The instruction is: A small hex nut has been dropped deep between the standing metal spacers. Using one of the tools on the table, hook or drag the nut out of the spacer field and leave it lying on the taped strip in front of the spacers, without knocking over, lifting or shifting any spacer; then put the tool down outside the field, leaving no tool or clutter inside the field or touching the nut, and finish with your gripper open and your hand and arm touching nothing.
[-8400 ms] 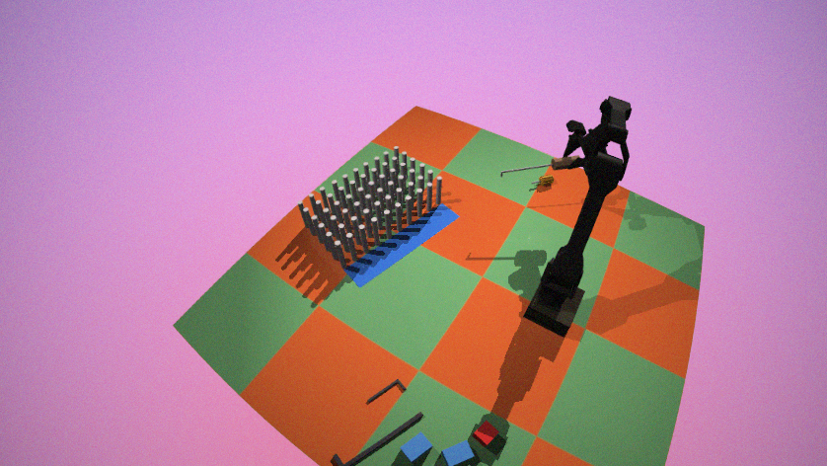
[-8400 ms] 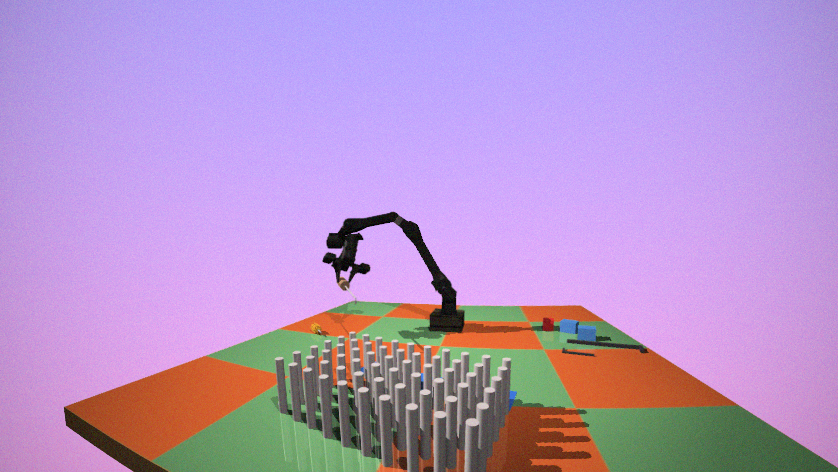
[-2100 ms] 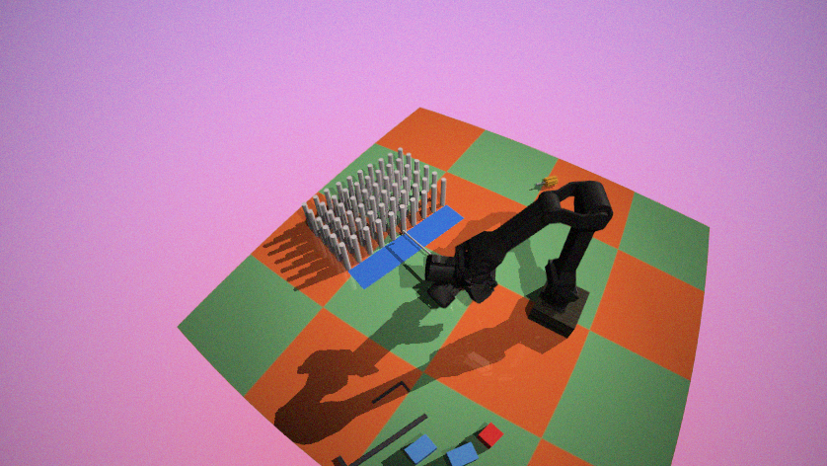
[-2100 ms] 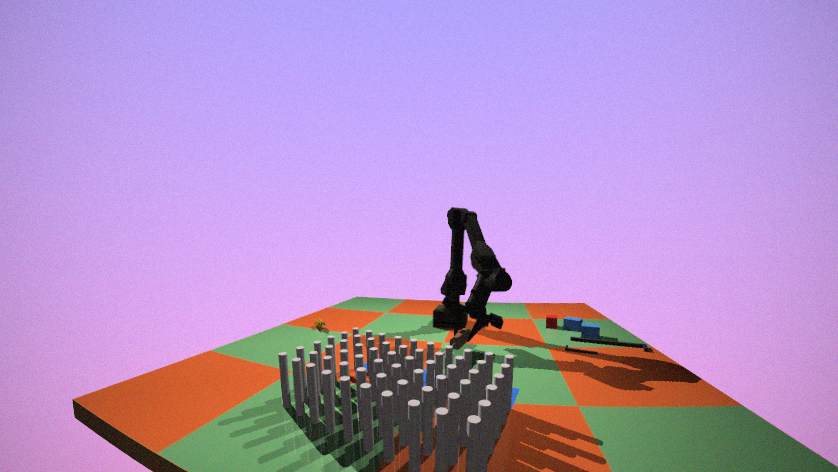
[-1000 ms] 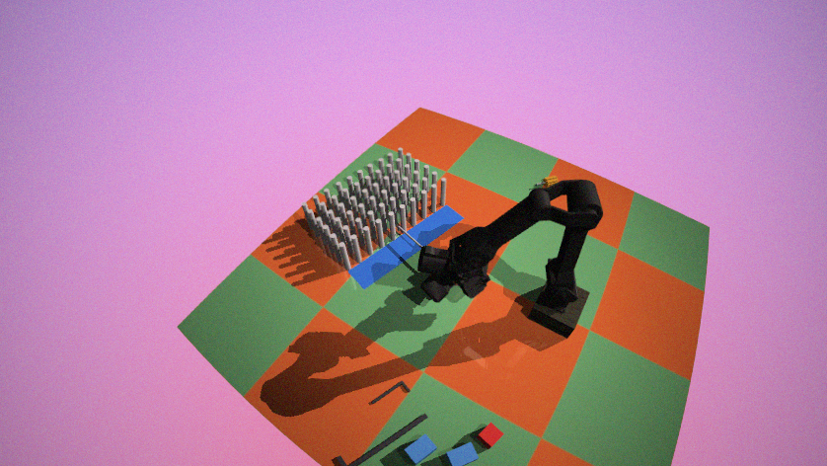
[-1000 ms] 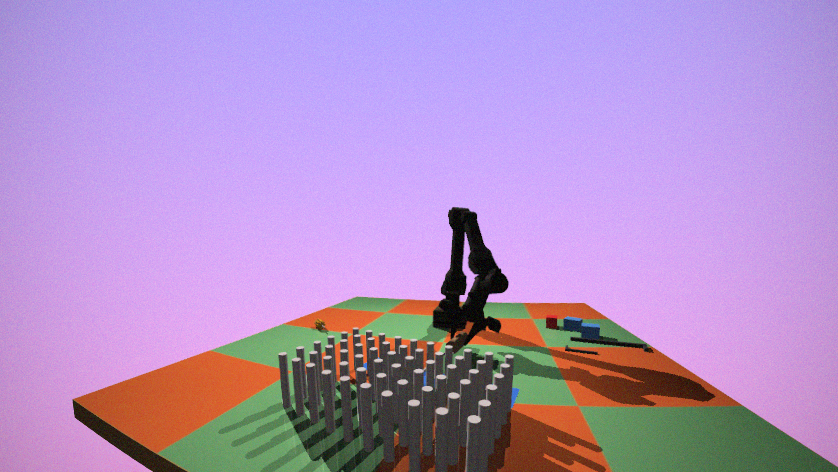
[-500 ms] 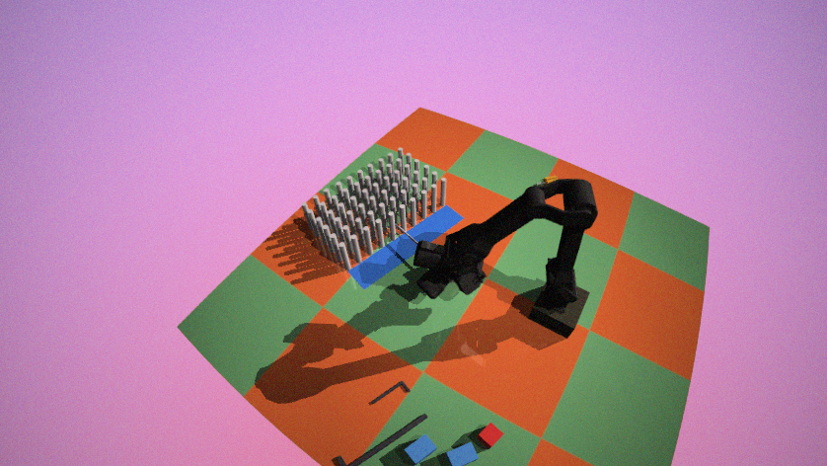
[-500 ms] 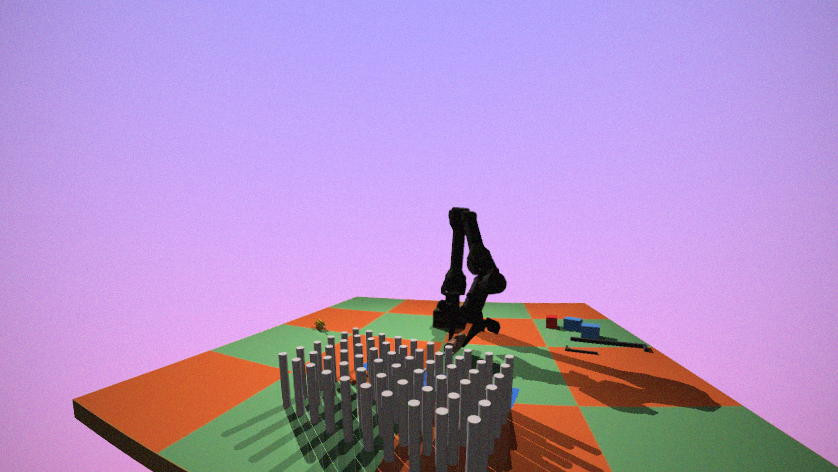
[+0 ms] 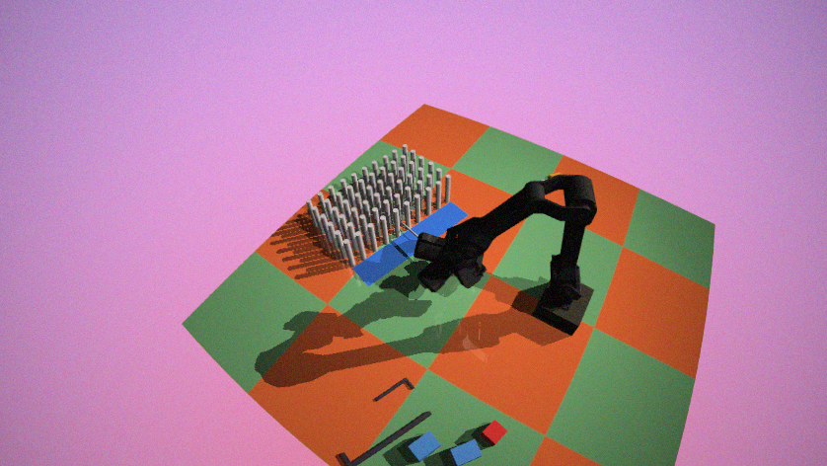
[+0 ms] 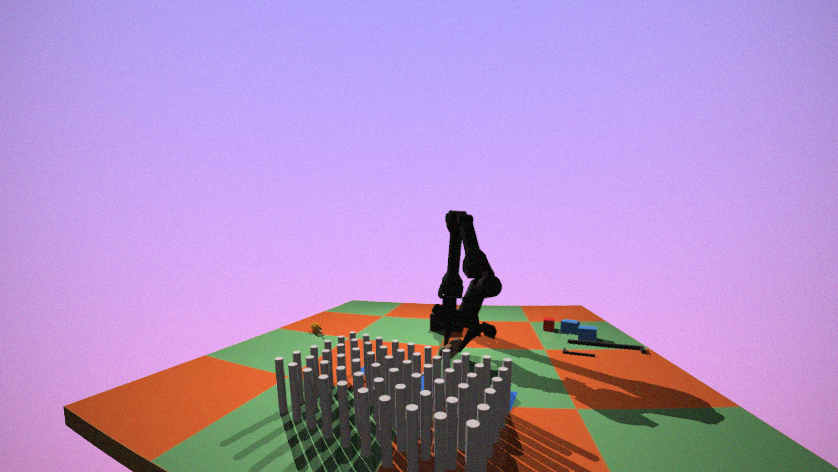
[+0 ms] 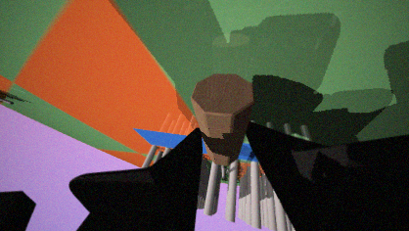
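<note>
The grey standing spacers (image 9: 417,208) (image 10: 472,445) (image 11: 211,193) form a dense upright field. The blue taped strip (image 9: 448,213) (image 10: 513,401) (image 11: 157,138) lies along its front. My gripper (image 11: 222,129) is shut on the brown faceted handle (image 11: 222,95) of a tool, above the table on the strip's near side. The tool's thin rod (image 9: 410,230) points over the strip to the front row of spacers; its far end is lost among them, and contact with a spacer cannot be told. The hex nut is not visible in any view.
A small black L-shaped tool (image 9: 390,390) (image 10: 579,353) and a longer one (image 9: 387,436) (image 10: 606,344) lie away from the field. Beside them are two blue blocks (image 9: 423,445) (image 9: 466,452) and a red block (image 9: 493,431) (image 10: 548,324). A small yellow object (image 10: 316,328) lies behind the arm in the top view.
</note>
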Motion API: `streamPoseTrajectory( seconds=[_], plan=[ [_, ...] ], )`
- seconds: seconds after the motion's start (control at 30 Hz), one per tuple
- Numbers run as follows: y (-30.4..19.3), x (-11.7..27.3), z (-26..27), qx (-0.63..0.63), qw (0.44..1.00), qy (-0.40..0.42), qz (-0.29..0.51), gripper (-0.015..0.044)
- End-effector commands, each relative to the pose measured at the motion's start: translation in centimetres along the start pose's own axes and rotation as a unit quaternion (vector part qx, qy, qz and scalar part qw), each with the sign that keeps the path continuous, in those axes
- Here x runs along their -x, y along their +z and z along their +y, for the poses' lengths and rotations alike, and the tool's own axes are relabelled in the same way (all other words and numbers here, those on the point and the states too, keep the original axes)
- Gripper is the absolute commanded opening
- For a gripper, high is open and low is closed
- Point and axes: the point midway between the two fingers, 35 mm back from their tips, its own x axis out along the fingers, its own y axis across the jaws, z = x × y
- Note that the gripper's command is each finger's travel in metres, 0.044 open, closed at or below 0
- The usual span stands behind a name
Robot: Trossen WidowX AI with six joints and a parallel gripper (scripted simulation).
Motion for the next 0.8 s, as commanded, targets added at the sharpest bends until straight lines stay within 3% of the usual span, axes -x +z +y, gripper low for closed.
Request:
streamPoseTrajectory(
  seconds=[0.0, 0.77],
  plan=[
    [-0.5, -0.1, -0.1, 0.0, 1.0, -0.001, 0.003, 0.0],
    [-2.2, -1.0, -0.1, -0.001, 1.0, -0.001, 0.004, 0.0]
  ],
)
